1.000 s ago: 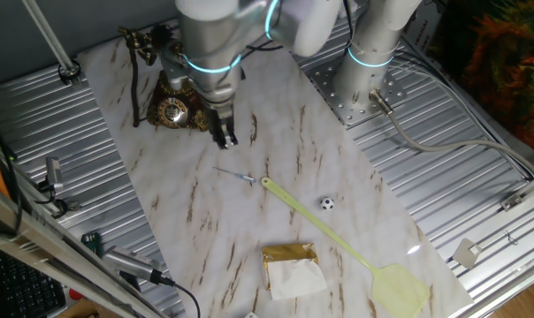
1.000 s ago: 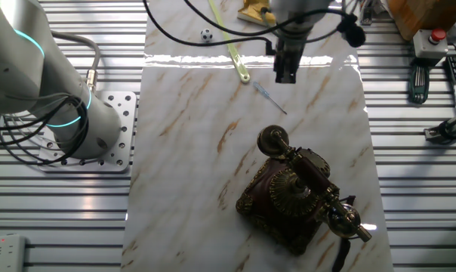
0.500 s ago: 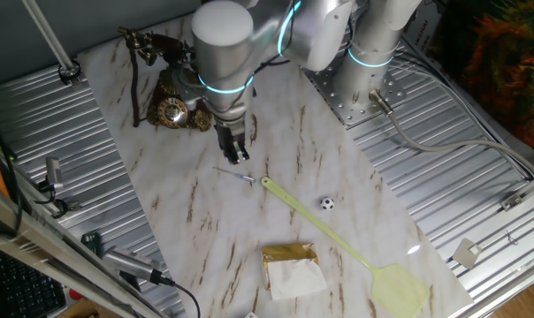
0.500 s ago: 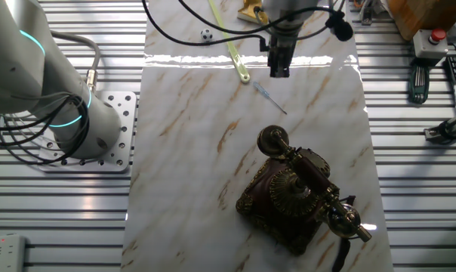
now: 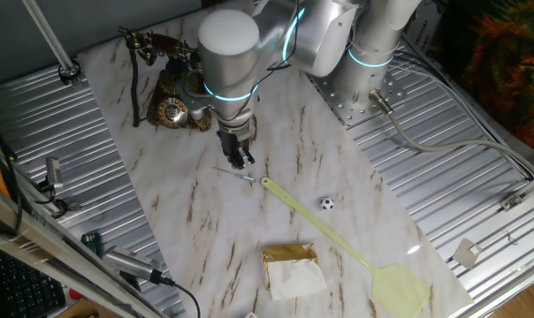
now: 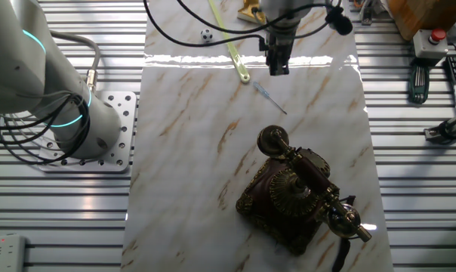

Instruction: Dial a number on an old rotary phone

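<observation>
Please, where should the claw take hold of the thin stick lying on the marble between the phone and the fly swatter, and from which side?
Probably at the middle of the thin stick, coming straight down from above. It lies flat and slanted on the marble, so the claw should close across its narrow width, away from the fly swatter handle's tip beside one end.

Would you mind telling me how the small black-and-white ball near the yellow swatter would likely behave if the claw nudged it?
The ball is round and lies free on the smooth marble-patterned table, so it would probably roll away. It looks tiny, so likely light. The swatter's thin handle lies just beside it and might stop it on that side.
</observation>
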You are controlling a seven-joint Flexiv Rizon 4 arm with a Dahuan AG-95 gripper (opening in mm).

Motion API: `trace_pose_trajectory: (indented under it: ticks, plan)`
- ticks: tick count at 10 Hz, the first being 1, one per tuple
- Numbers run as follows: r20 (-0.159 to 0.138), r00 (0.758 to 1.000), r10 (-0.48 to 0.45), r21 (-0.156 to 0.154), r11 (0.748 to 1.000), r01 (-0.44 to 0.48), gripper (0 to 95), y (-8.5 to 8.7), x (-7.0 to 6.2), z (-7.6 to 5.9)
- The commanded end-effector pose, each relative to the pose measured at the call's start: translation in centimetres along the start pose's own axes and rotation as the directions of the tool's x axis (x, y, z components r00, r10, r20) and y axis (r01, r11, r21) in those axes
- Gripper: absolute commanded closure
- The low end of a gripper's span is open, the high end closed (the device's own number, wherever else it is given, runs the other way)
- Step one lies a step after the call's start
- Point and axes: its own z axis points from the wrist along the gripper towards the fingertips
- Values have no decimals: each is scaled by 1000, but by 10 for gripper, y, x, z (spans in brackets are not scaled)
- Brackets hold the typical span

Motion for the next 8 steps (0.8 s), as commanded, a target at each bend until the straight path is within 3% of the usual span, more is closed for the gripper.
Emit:
trace_pose_trajectory:
  ticks: [1, 5, 8]
  plan:
    - [-14, 995, -97, 6, 995, 97, 950, 4, 1, 4]
    - [-28, 976, -218, 9, 976, 218, 950, 4, 1, 4]
    - [-67, 928, -366, 36, 929, 369, 950, 4, 1, 4]
